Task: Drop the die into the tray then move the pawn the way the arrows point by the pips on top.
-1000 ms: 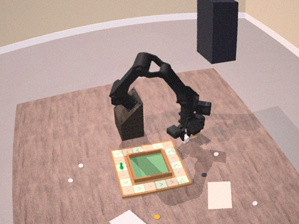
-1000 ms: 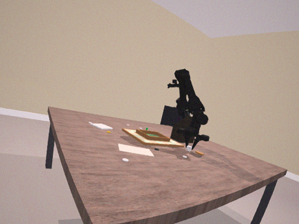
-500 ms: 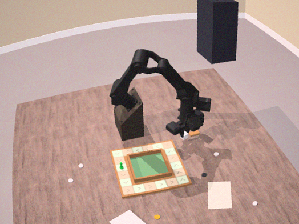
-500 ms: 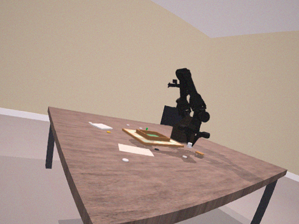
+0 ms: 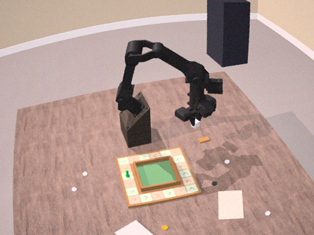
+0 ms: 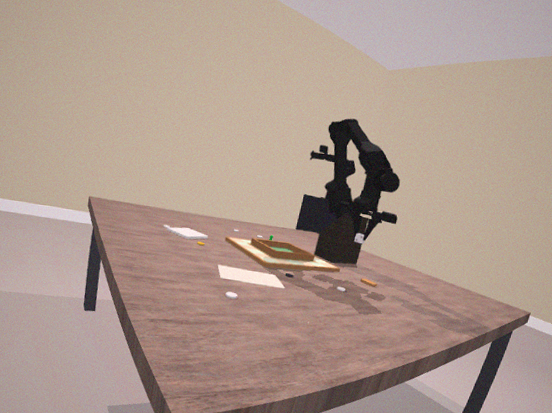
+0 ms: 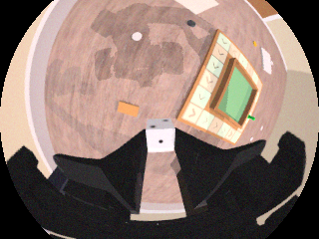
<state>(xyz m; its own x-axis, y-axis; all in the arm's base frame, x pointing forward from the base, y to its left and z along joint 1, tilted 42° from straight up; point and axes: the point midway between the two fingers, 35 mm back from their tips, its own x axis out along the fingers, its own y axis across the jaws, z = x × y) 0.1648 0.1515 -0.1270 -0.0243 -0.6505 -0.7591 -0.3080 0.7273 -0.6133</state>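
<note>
My gripper (image 5: 195,122) (image 6: 361,235) (image 7: 159,131) is shut on the white die (image 5: 195,124) (image 6: 359,238) (image 7: 160,141) and holds it above the table, behind the board. In the wrist view one pip shows on the die's near face and two on its upper face. The board (image 5: 197,191) (image 6: 265,264) (image 7: 197,75) has a ring of pale green and tan squares with arrows. The brown-walled tray (image 5: 159,185) (image 6: 280,251) (image 7: 223,86) with a green floor is empty. The green pawn (image 5: 127,174) (image 6: 270,237) (image 7: 251,118) stands upright on a square at the board's left side in the top view.
An orange block (image 5: 203,139) (image 6: 368,281) (image 7: 129,109) lies near the gripper. A dark disc (image 5: 214,183), a cream sheet (image 5: 230,205), a yellow disc (image 5: 164,227), a white square tile (image 5: 134,234) and several white discs lie around the board.
</note>
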